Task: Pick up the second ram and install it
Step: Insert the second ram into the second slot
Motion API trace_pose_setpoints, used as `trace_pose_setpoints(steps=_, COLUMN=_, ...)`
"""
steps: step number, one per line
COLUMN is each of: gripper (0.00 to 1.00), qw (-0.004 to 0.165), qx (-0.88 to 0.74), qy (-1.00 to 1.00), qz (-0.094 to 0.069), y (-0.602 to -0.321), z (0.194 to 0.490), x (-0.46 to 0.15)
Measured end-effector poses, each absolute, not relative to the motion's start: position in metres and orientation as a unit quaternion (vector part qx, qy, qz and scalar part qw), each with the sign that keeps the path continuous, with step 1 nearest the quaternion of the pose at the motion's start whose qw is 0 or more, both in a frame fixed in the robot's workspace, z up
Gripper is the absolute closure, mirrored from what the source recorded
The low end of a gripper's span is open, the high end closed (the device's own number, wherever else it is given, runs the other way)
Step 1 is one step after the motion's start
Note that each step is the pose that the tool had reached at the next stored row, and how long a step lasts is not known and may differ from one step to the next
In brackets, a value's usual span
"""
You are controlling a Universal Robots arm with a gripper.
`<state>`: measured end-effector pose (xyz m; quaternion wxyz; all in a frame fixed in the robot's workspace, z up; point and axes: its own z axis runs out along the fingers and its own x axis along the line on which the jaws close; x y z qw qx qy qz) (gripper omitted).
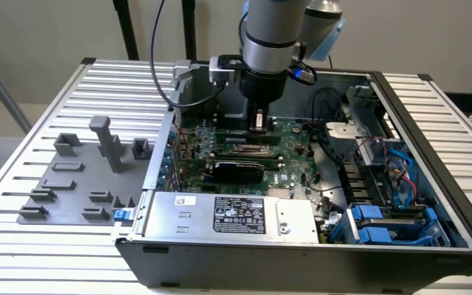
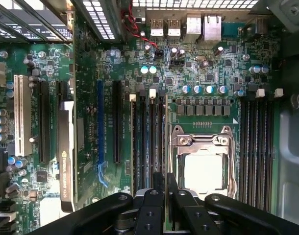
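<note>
Inside the open computer case [image 1: 432,153], the gripper [image 1: 258,126] hangs low over the motherboard [image 2: 198,63] at upper centre of the exterior view, its fingers [image 2: 158,183] closed edge-on around the second ram [image 2: 162,142], above the memory slots [image 2: 148,142] beside the CPU socket [image 2: 203,169]. Light, stiff and fragile, the stick looks best held by its bare long edges, clear of the chips.

We note a black rating label [image 1: 238,215] on the power supply [image 1: 219,215], carrying rows of print and certification marks, none legible to us. The black expansion card [image 2: 66,156] bears pale lettering along its edge, likewise unreadable. We could read no text on the motherboard [image 2: 208,63].
</note>
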<state>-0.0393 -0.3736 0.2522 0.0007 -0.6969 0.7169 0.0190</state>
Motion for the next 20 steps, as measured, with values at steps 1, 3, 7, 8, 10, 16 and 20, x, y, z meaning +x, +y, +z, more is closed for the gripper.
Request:
trace_pose_setpoints(steps=1, gripper=0.86, qw=0.001, qx=-0.697, qy=0.717, qz=0.019, y=-0.374, z=0.25, x=-0.039)
trace_pose_setpoints(steps=3, gripper=0.86, qw=0.001, qx=-0.697, qy=0.717, qz=0.019, y=-0.374, z=0.247, x=-0.039)
trace_pose_setpoints(steps=7, gripper=0.86, qw=0.001, qx=-0.697, qy=0.717, qz=0.019, y=-0.378, z=0.24, x=-0.039)
trace_pose_setpoints(steps=8, gripper=0.86, qw=0.001, qx=-0.697, qy=0.717, qz=0.019, y=-0.378, z=0.238, x=-0.039)
trace_pose_setpoints(steps=10, gripper=0.86, qw=0.001, qx=-0.697, qy=0.717, qz=0.019, y=-0.38, z=0.234, x=-0.039)
trace_pose_setpoints(steps=16, gripper=0.86, qw=0.002, qx=-0.696, qy=0.718, qz=0.018, y=-0.381, z=0.228, x=-0.039)
trace_pose_setpoints(steps=20, gripper=0.86, qw=0.002, qx=-0.696, qy=0.718, qz=0.018, y=-0.381, z=0.228, x=-0.039)
